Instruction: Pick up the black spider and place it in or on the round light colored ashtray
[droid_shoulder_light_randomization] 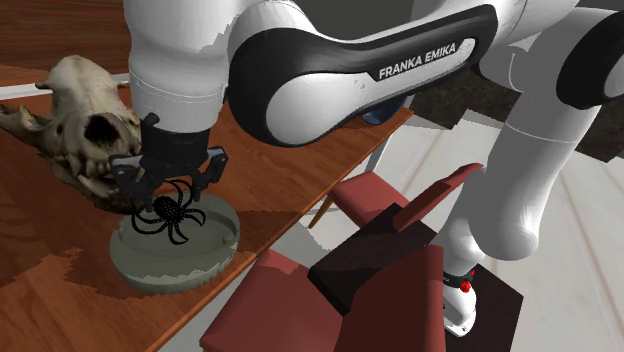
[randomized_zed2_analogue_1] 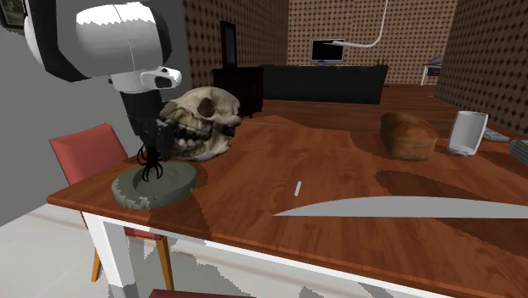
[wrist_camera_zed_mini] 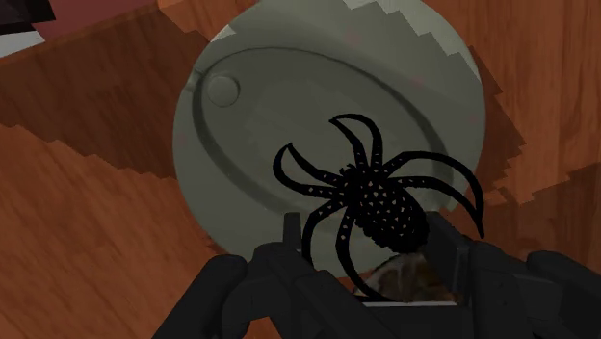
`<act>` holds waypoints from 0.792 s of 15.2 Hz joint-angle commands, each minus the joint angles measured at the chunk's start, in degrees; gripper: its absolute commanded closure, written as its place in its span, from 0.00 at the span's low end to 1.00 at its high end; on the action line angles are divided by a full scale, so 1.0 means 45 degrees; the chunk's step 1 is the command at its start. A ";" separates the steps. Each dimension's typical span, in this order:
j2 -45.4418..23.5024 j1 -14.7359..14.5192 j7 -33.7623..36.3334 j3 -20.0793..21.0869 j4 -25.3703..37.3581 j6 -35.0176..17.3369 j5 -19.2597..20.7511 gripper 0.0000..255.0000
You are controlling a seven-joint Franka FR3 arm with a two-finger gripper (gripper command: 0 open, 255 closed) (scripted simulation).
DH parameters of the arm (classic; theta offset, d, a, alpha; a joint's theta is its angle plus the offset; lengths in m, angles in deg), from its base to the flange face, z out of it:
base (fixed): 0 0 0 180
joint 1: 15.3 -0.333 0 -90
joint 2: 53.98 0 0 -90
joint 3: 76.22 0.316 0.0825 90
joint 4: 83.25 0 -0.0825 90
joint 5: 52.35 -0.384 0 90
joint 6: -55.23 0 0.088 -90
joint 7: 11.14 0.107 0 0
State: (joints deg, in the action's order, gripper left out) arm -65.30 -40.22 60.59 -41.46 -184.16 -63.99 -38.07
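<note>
The ashtray [droid_shoulder_light_randomization: 172, 276] is a round, shallow, pale grey-green dish with a notched rim and a small raised button on its floor, sitting on the glossy reddish wood-grain table [droid_shoulder_light_randomization: 50, 255] in the lower left of the shoulder view. The black spider [wrist_camera_zed_mini: 380, 207] has a stippled oval body and thin, curled legs. It hangs just above the dish's floor, within the rim. The black gripper [wrist_camera_zed_mini: 366, 241] has its fingers drawn partway in, clasping the spider between them. A bone-coloured toothed skull [droid_shoulder_light_randomization: 85, 120] lies just behind the dish.
</note>
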 commanded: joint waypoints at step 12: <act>-0.0490 0.0019 0.0374 -0.0195 -0.0909 -0.1059 0.0420 1.00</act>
State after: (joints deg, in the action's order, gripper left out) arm -66.81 -40.23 62.08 -41.94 -187.73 -71.45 -36.40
